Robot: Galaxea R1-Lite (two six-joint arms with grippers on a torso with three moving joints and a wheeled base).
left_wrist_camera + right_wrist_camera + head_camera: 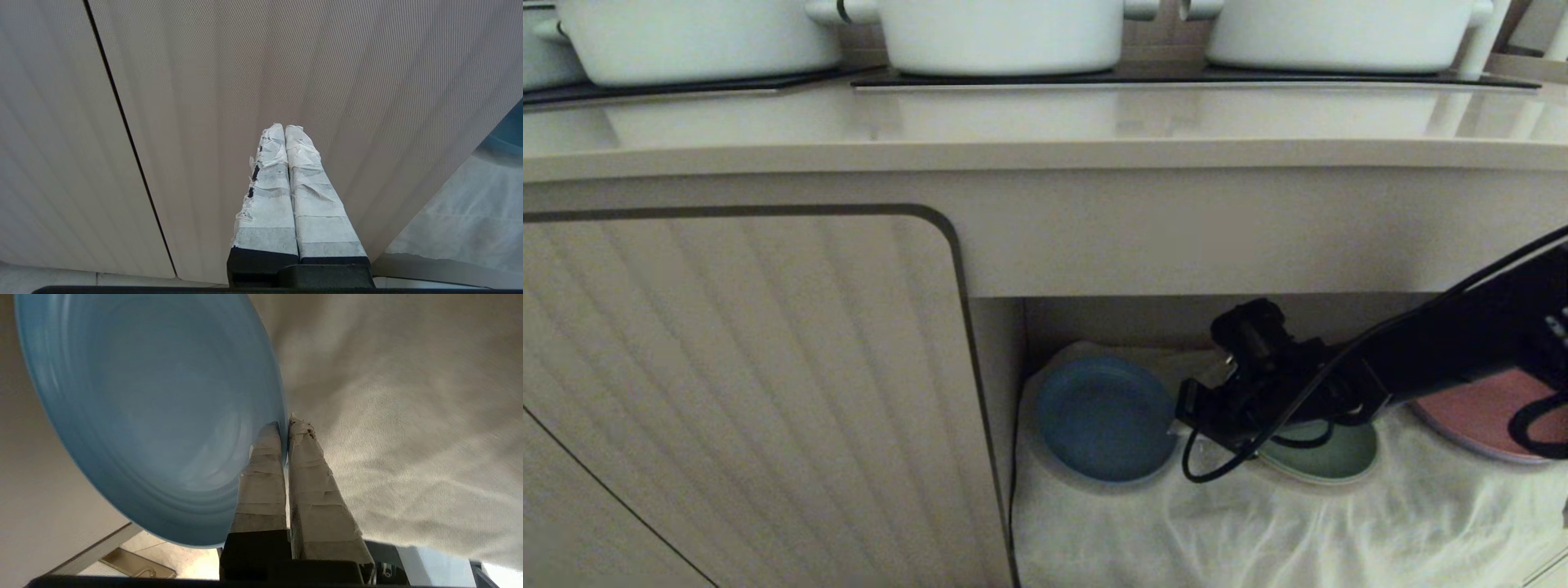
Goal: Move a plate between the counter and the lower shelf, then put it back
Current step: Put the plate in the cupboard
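- Right gripper (pixel 284 426): fingers pinched on the rim of the blue plate (pixel 1104 418), 1 finger inside the rim, 1 outside.
- Plate: in the lower shelf (pixel 1258 523), at its left end over the white cloth (pixel 408 416); whether it rests or is lifted cannot be told.
- Neighbours: green plate (pixel 1327 457), pink plate (pixel 1478 412).
- Step, judged: plate handled at the shelf.
- Next move calls for: opening the right gripper to leave the plate on the cloth.
- Left gripper (pixel 286 134): closed, empty, parked by the cabinet door (pixel 245 61).
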